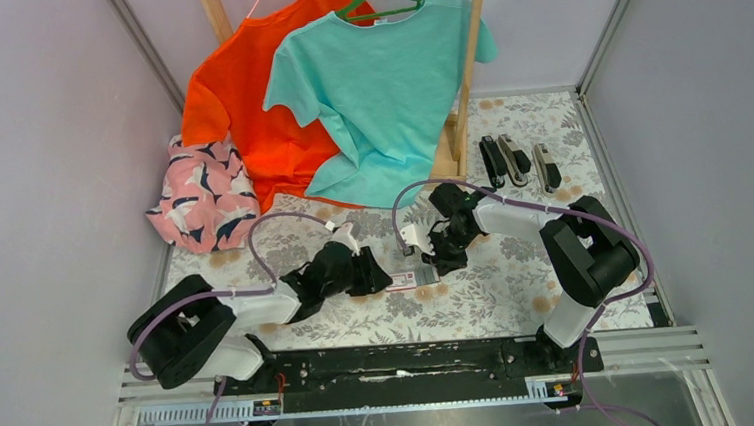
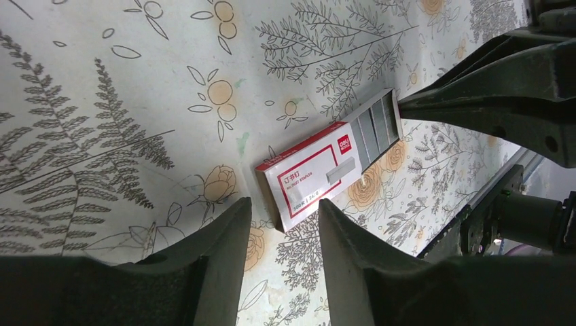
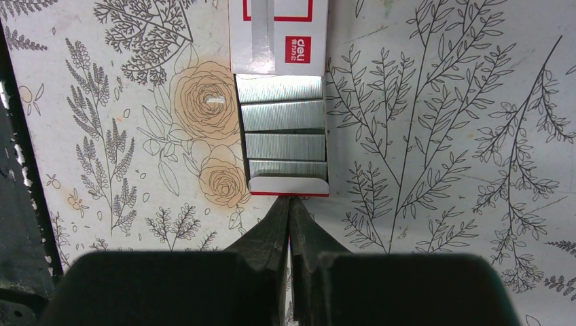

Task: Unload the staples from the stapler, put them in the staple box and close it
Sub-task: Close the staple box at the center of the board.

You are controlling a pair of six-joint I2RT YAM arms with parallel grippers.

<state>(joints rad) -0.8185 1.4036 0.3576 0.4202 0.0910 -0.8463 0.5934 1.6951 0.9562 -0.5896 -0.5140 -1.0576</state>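
Grey walls are closing in a worktop that is wearing a cloth printed with ferns and roses. At the back, an orange T-shirt and a teal T-shirt are hanging on a wooden rack, and a pink patterned cloth is sitting bunched at the far left. Three staplers are lying side by side at the far right of the worktop, well apart from both arms.

Between the two arms, a small white-and-red box is lying flat near the middle of the worktop. Its inner tray is standing partly slid out toward the right arm, and the staples are lying in that open tray as silvery strips packed in rows, one row beside the next.

The left end effector is hovering low at the box's closed end with its fingers spread. The near corner of the box is showing in the gap between them, with space on each side, so nothing is being pinched.

The right end effector is pointing at the opposite end, its fingertips pressed together into a single point just beside the tray's white end flap. Whether the tips are touching the flap is hard to tell. It is carrying nothing.
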